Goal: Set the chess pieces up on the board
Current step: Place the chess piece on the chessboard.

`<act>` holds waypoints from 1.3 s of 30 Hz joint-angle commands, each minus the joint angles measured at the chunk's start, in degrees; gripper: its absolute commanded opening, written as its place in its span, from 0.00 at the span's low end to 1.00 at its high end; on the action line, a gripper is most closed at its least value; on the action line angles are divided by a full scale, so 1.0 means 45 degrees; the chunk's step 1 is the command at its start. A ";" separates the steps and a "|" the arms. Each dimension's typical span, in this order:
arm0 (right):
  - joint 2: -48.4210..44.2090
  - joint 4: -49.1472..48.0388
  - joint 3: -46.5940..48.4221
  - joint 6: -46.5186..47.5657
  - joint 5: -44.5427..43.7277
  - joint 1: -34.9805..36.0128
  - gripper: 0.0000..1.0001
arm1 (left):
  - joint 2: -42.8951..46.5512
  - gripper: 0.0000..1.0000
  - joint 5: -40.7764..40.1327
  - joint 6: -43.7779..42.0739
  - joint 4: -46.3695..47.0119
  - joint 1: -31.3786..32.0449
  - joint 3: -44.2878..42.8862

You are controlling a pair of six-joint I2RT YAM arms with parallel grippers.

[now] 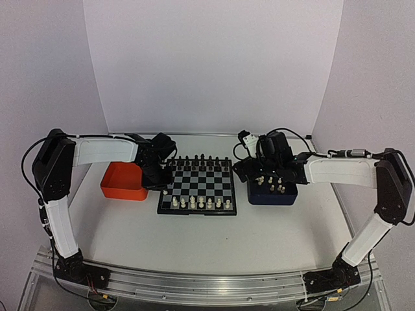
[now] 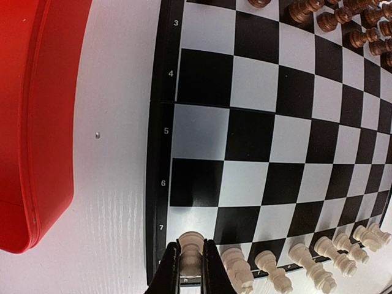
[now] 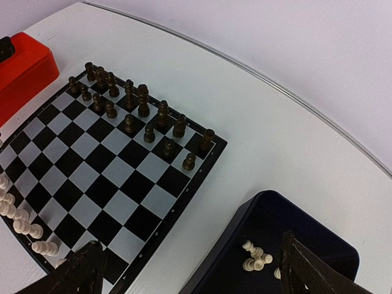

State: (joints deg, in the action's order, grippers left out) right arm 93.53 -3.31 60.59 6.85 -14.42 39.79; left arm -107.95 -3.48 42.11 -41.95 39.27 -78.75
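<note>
While the left arm's black claw (image 2: 191, 244) is clamped on one tiny cream-white plastic chessman (image 2: 190, 258), that piece is held upright over the corner of the small black-and-grey checkered chessboard (image 1: 198, 188), right at the border by the 7 marking. It's near the end of a row of more cream-white chessmen (image 2: 318, 260) along the board's near edge. Tiny dark brown chessmen (image 3: 128, 104) fill the far edge.

Containers: the shallow orange plastic tray (image 1: 123, 183) sits on the white table (image 1: 214, 240) just left of the board, near but not touching it. The dark blue plastic tray (image 1: 272, 194) is just right of the board, and it's got a little bunch of loose cream-white pieces (image 3: 254, 257) in it, some upright. I can't get an exact count.

The right arm's claw (image 3: 190, 245) hangs over that blue tray with its fingers spread wide apart, nothing between them.
</note>
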 commanded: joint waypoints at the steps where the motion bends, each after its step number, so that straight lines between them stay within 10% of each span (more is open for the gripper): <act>1: -0.0608 -0.0144 -0.0167 0.0017 -0.0403 -0.0002 0.94 | -0.0320 0.01 -0.0422 -0.0051 0.0219 0.0024 -0.0679; 39: -0.0019 -0.0123 0.0074 0.0937 -0.0911 -0.0005 0.94 | -0.0968 0.13 -0.0649 -0.0145 -0.0773 0.0361 -0.0676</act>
State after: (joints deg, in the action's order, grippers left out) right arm 92.79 -2.98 59.13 10.22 -17.63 39.79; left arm -111.82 -3.61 41.95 -42.96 40.66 -80.13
